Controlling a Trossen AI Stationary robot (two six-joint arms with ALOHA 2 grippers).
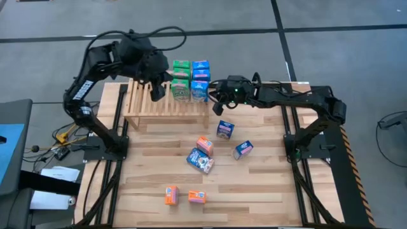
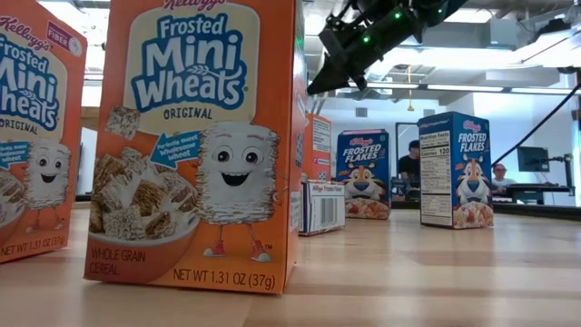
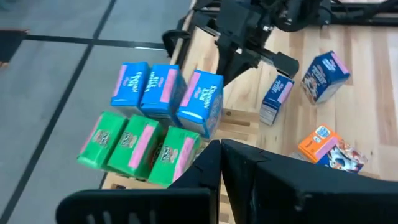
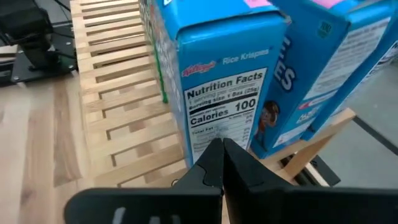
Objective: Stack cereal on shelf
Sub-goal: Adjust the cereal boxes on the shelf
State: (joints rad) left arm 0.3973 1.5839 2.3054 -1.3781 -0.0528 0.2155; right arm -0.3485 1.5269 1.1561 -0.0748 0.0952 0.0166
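Nearest on the plank bench [image 1: 267,184], loose cereal boxes lie scattered from 6 o'clock to centre: two orange Mini-Wheats boxes [image 1: 184,195], then mixed blue and orange ones [image 1: 216,146]. Beyond, at 12 o'clock, the slatted shelf [image 1: 152,105] carries green boxes [image 1: 181,79] and blue boxes [image 1: 200,81] at its right end. The left pincer [image 1: 156,92] hovers over the slats beside the green boxes, the right pincer [image 1: 218,107] just off the blue ones, both pressed together, empty.
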